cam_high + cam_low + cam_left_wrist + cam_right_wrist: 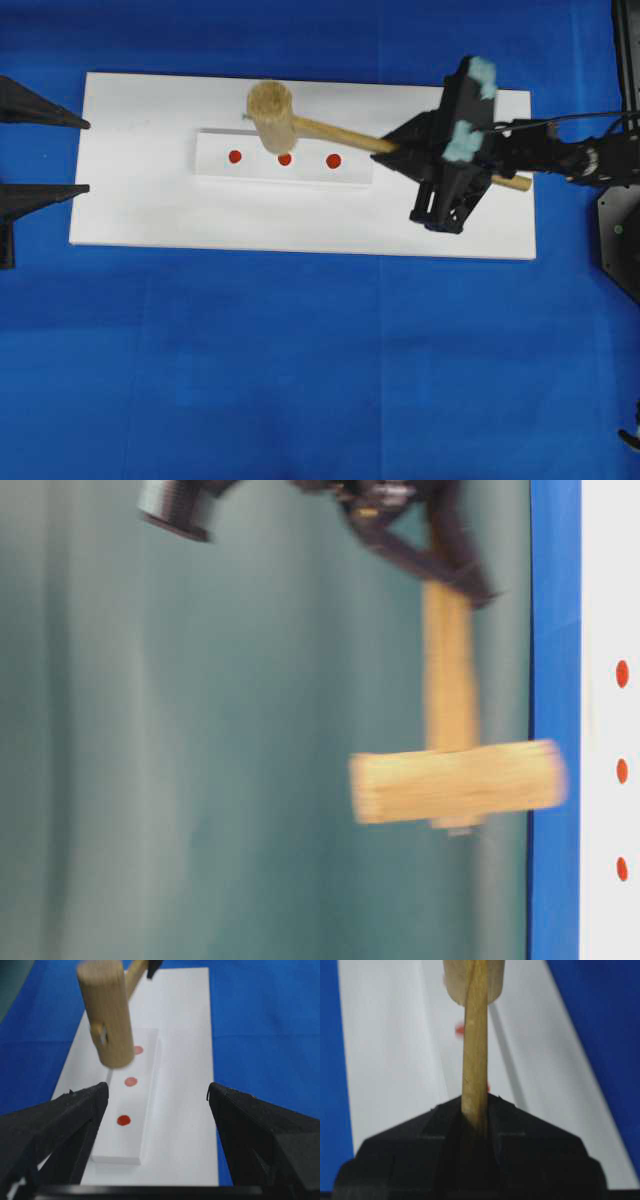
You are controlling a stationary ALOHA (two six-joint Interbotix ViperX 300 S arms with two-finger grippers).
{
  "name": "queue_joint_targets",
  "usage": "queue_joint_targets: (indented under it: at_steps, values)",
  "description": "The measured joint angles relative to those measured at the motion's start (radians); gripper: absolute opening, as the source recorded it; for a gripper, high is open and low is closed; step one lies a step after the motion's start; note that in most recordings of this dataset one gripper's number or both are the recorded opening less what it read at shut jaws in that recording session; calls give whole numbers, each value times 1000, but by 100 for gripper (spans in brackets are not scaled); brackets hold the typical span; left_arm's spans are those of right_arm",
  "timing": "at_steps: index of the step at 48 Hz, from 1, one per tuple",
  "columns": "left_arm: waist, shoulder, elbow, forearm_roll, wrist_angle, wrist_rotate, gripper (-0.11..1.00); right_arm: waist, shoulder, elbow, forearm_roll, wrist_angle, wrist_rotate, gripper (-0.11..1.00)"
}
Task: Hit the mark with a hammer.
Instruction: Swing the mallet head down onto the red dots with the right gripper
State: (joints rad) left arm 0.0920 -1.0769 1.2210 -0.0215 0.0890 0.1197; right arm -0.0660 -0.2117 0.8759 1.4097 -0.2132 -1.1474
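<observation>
The hammer (pixel 270 113), a light-wood mallet, hangs tilted over the white strip (pixel 215 165), which carries three red marks. Its head is above the strip, close by the middle mark (pixel 285 159) and blurred. In the table-level view the head (pixel 455 780) stands just off the board's surface. My right gripper (pixel 402 150) is shut on the handle (pixel 474 1035) about midway along; the handle's end sticks out behind it. My left gripper (pixel 88 155) is open and empty at the board's left end. Its wrist view shows the near mark (pixel 123 1120) and the hammer's head (pixel 107 1015) beyond it.
The strip lies on a larger white board (pixel 300 225) set on blue cloth (pixel 300 380). The other two marks (pixel 235 156) (pixel 333 160) flank the middle one. The right arm's black body (pixel 560 155) reaches in from the right edge.
</observation>
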Motion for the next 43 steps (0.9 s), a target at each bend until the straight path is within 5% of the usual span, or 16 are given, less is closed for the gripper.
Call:
queue_joint_targets:
  at_steps: [8,17,43]
  values:
    - [-2,0,0,0,0,0,78,-2,120,2,60,28,5,2]
    - [-2,0,0,0,0,0,78,0,103,2,66,17,-3,2]
    - [0,0,0,2,0,0,78,17,-275,152,57,-32,-11,2]
